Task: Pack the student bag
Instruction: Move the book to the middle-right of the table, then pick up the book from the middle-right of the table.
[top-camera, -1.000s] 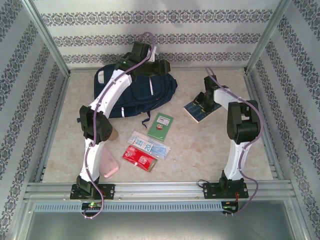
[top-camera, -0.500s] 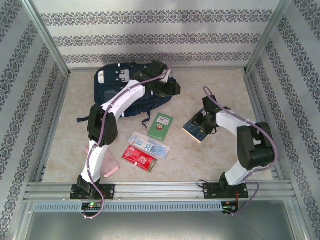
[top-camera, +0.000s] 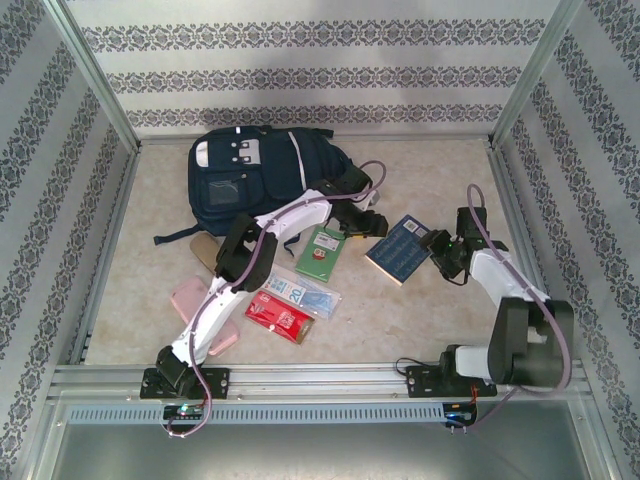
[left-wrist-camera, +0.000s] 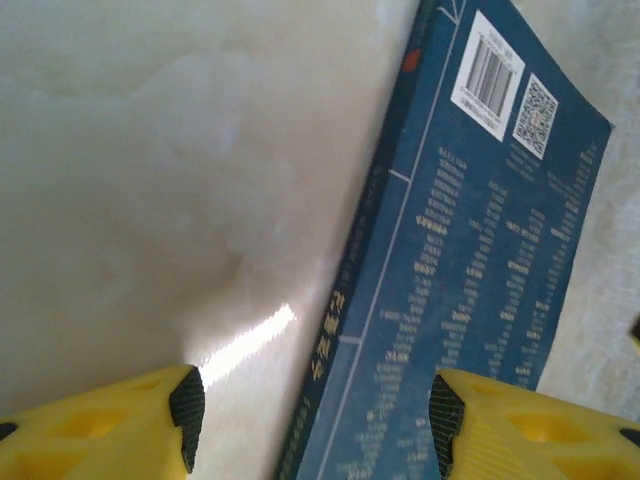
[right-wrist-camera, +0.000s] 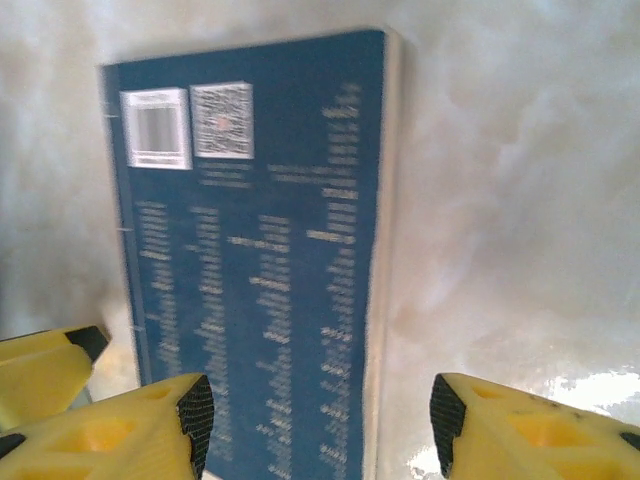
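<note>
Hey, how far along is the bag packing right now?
Nothing looks packed yet: the blue book, green booklet, clear pouch, red packet and pink case all lie on the table outside the student bag. In hand: nothing gripped; the left gripper and right gripper, both open, flank the book. Left: everything must go into the bag.

— How does the left arm (top-camera: 290, 212) sit?
— Stretched forward and rightward from its base, elbow bent low, white forearm reaching toward the middle. The left gripper (top-camera: 370, 222) points down, its yellow fingers (left-wrist-camera: 150, 420) spread wide.
— And the right arm (top-camera: 500, 278)?
— Swung out to the right of its base, elbow bent, forearm angled forward-left. The right gripper (top-camera: 436, 245) faces the left one, near it, jaws parted too.
</note>
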